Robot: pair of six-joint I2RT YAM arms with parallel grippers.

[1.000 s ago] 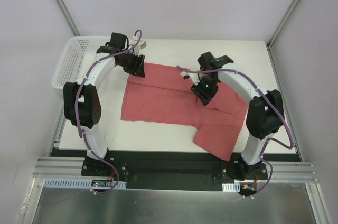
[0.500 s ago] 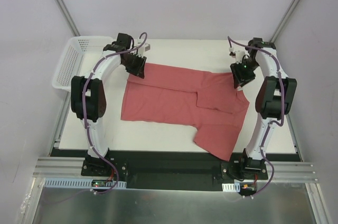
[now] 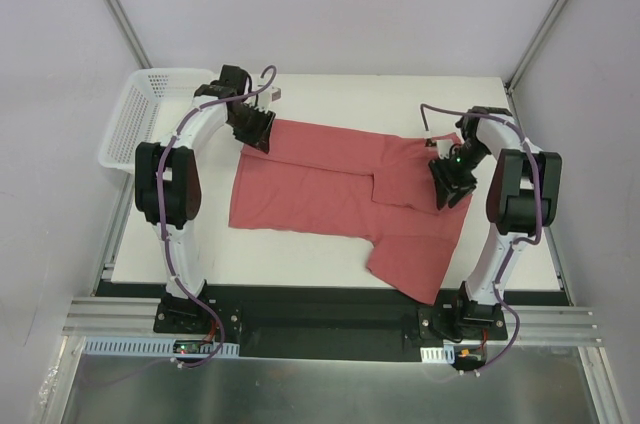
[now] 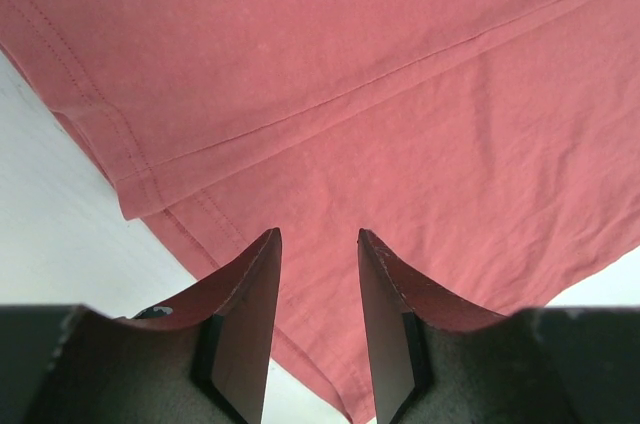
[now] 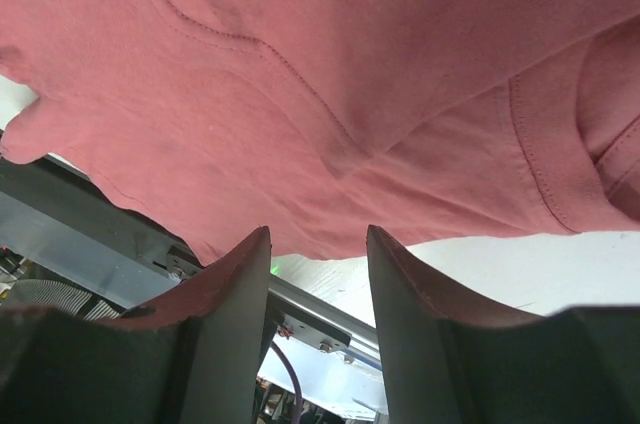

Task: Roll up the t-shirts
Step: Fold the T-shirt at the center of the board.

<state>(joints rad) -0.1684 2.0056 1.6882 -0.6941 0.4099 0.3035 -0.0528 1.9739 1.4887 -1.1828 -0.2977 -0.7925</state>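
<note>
Here's the t-shirt (image 3: 330,184), lying across the middle of the bench (image 3: 350,94) with its far side already folded over. Its long axis runs left to right in the overhead frame, and one sleeve (image 3: 410,264) trails to the lower right, reaching the bench's near edge. The left gripper (image 3: 255,131) sits at the shirt's upper-left corner and the right gripper (image 3: 447,187) is over its right end, so each arm is nearest its own end. That's the relation to watch: a roll, I'd judge, travels along that long axis, and the straight left end looks the natural start (the basket (image 3: 128,119) waits just beyond, at upper left). In the left wrist view the jaws stand a narrow way apart with nothing between them. Just past the tips lie the stitched hem (image 4: 150,179) and two offset layers of cloth, a doubling the overhead frame also reveals. In the right wrist view the jaws are parted too and empty, with fabric ahead and the bench's edge and a metal rail (image 5: 320,304) showing through the gap. Whether either gripper touches cloth, no view settles.
</note>
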